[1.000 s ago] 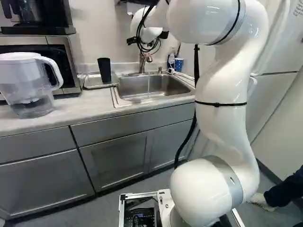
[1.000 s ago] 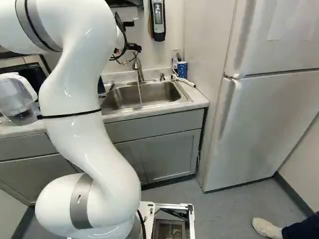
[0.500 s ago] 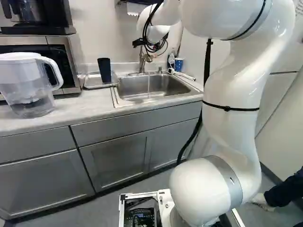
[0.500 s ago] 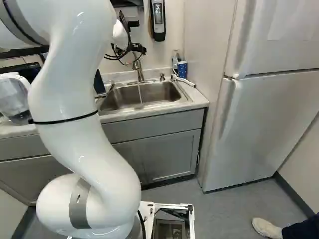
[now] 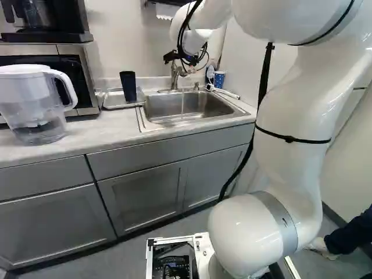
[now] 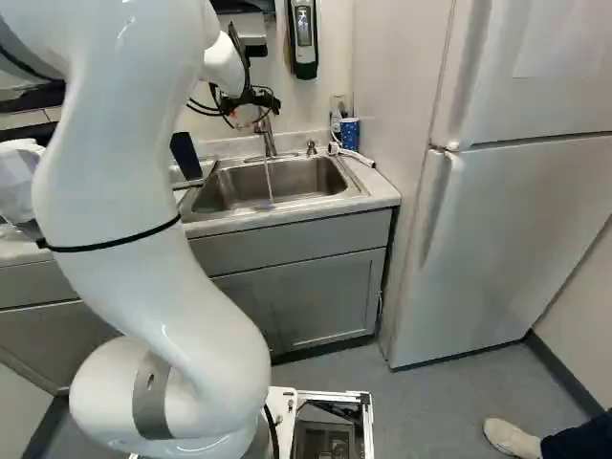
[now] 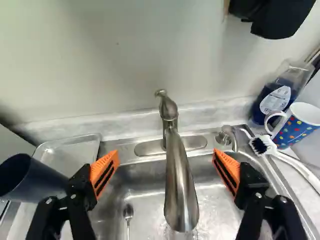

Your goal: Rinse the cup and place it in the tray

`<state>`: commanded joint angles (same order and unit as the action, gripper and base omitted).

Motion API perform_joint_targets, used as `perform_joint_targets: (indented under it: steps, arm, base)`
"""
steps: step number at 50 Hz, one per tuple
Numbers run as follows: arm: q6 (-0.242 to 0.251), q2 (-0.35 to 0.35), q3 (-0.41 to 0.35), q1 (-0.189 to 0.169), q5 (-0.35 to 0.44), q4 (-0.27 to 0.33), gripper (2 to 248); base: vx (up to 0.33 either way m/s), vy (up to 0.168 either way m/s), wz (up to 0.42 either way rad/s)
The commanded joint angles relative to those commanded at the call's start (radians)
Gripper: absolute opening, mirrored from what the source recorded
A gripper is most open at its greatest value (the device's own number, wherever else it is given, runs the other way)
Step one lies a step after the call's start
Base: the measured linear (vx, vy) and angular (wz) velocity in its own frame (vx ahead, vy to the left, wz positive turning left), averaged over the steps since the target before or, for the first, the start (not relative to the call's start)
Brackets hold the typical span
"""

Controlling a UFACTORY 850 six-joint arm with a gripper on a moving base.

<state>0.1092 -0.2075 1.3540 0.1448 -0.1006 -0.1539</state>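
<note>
So the gripper (image 6: 251,115) is spread wide open right now, not holding anything, with its two orange pads (image 7: 104,172) on either side of the faucet (image 7: 179,180) and a gap to it both ways. Water's running from that faucet into the one sink (image 5: 186,107). The one dark cup (image 5: 128,86) is standing in the tray (image 7: 67,152) next to the sink, just one tray btw. Also counting one spoon (image 7: 128,212) in the sink, plus one brush (image 7: 263,145), one dotted mug (image 7: 295,125) and one soap bottle (image 7: 276,100) by its far corner.
</note>
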Motion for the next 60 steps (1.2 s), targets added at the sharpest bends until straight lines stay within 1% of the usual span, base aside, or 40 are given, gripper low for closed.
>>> perform_joint_targets:
  steps: [16, 39, 60]
  arm:
    - [0.0, 0.047, -0.051, 0.0, -0.103, 0.0, 247]
    - [0.0, 0.111, -0.121, -0.007, -0.288, 0.0, 247]
    - [0.0, 0.116, -0.126, -0.007, -0.479, 0.001, 247]
  base:
    - [0.0, 0.0, 0.0]
    - [0.0, 0.0, 0.0]
    - [0.0, 0.0, 0.0]
